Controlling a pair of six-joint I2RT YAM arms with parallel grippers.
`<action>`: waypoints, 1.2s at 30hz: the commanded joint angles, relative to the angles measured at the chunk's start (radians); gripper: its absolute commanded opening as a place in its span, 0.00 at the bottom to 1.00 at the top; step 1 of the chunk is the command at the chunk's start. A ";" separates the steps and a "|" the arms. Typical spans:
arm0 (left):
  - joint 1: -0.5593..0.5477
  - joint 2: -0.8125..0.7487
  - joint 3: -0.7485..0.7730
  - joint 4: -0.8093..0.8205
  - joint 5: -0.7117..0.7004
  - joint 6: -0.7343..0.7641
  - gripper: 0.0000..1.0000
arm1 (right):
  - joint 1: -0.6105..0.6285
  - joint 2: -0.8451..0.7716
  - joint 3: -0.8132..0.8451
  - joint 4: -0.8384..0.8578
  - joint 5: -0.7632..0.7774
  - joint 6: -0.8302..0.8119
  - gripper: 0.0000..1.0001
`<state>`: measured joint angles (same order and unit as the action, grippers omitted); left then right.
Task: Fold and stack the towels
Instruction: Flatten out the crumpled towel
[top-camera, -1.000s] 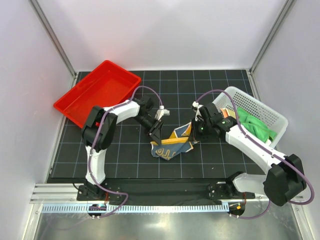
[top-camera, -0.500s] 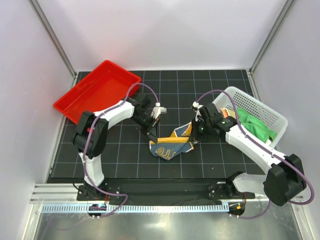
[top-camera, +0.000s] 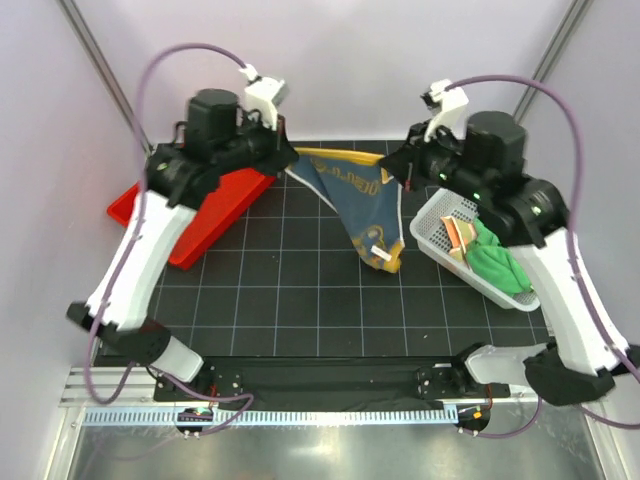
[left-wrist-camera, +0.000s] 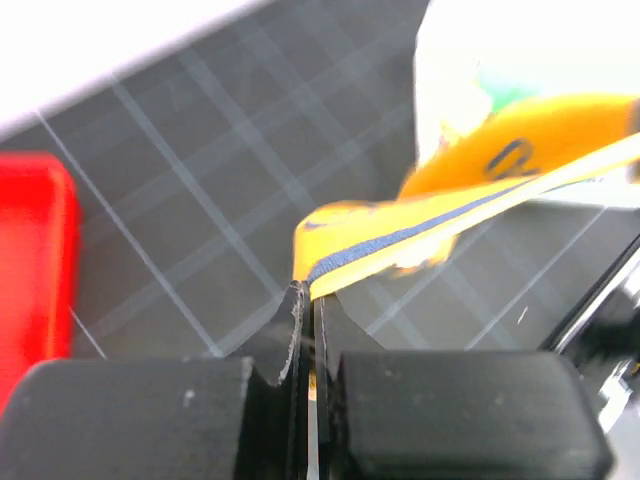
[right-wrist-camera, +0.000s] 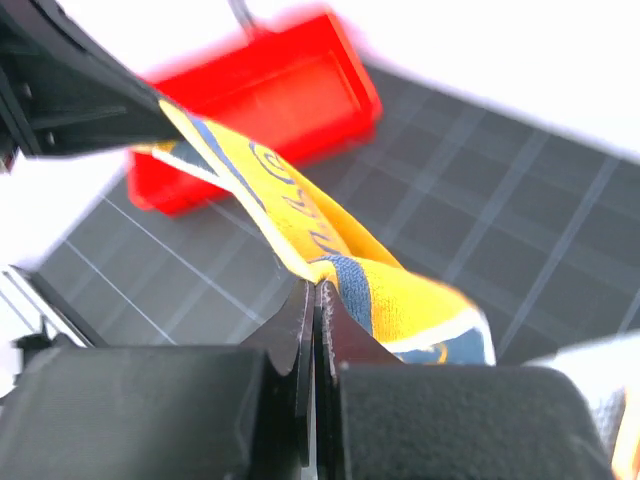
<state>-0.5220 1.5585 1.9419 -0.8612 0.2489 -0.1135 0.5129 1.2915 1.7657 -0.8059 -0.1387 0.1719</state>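
Observation:
The yellow-orange towel (top-camera: 360, 200) with grey lettering hangs in the air, stretched between both grippers high above the mat. My left gripper (top-camera: 287, 160) is shut on its left top corner (left-wrist-camera: 325, 255). My right gripper (top-camera: 393, 165) is shut on its right top corner (right-wrist-camera: 340, 270). The towel's lower part droops to a point above the mat. The green towel (top-camera: 495, 262) lies in the white basket (top-camera: 432, 232). A bit of the striped towel (top-camera: 458, 232) shows beside it in the basket.
The red tray (top-camera: 205, 215) sits at the left rear of the black grid mat (top-camera: 300, 300), partly hidden by the left arm. The white basket stands at the right. Grey walls close in the back and sides.
Both grippers have risen from the mat, lifting the yellow-orange towel from a crumpled heap into a stretched hanging sheet.

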 joint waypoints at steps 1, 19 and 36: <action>-0.051 -0.090 0.132 -0.125 -0.065 -0.035 0.00 | 0.018 -0.090 0.046 0.003 -0.053 -0.123 0.01; -0.385 -0.315 0.044 -0.208 -0.192 -0.196 0.00 | 0.021 -0.465 -0.173 0.151 -0.319 0.052 0.01; -0.142 0.037 0.083 -0.247 -0.184 -0.084 0.00 | 0.029 -0.064 -0.321 0.256 -0.153 0.018 0.32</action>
<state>-0.6750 1.6413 2.1426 -1.1366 0.0158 -0.2256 0.5346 1.2942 1.5780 -0.6090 -0.2371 0.1127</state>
